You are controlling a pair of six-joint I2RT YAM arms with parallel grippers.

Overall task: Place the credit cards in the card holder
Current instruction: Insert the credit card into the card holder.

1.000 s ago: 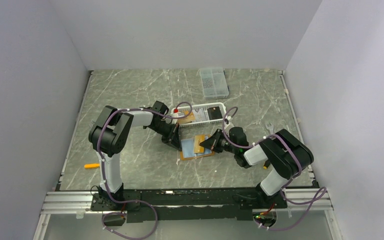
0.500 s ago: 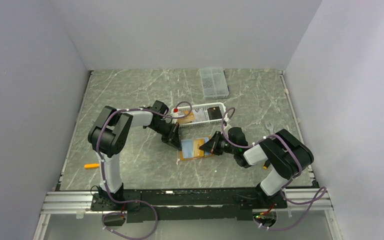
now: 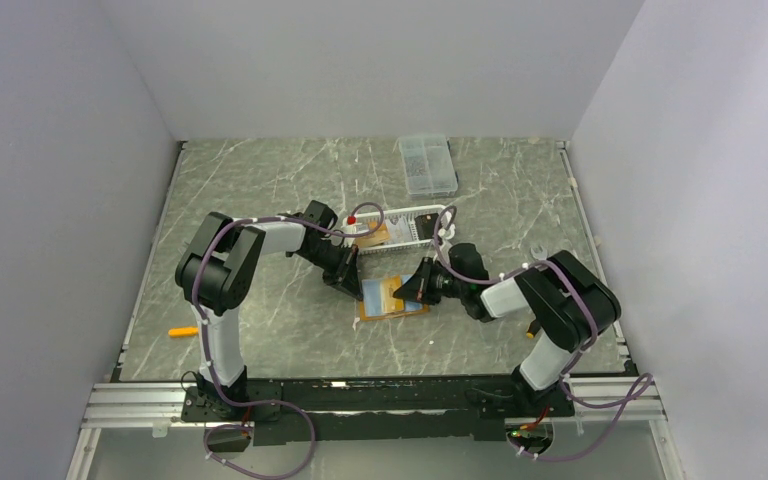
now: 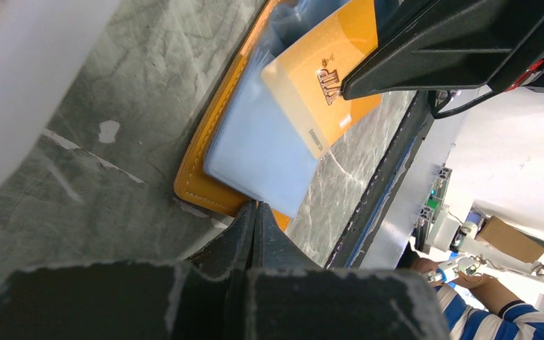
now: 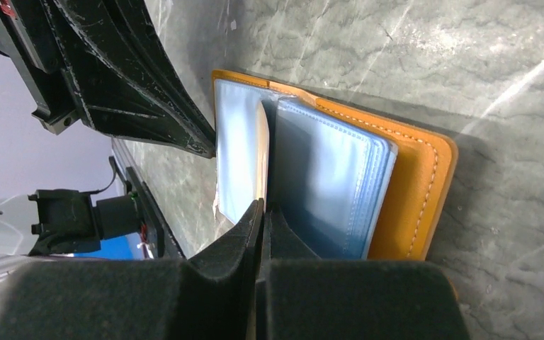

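The orange card holder (image 3: 392, 310) lies open on the table, pale blue sleeves up; it also shows in the left wrist view (image 4: 209, 190) and the right wrist view (image 5: 418, 191). My right gripper (image 3: 418, 285) is shut on an orange-gold credit card (image 4: 326, 78), whose leading edge sits among the sleeves (image 5: 326, 177); the card is edge-on in the right wrist view (image 5: 263, 156). My left gripper (image 3: 352, 285) is shut, its tips (image 4: 257, 207) against the holder's left edge. I cannot tell if it pinches anything. Another orange card (image 3: 372, 234) lies in the white basket.
A white slotted basket (image 3: 422, 226) stands just behind the card holder. A clear compartment box (image 3: 427, 165) is at the back. An orange pen (image 3: 184, 331) lies at the near left. The two grippers are close together over the holder.
My right gripper has moved a little to the back left with the card, and the card lies further over the holder's sleeves. The left gripper has stayed put.
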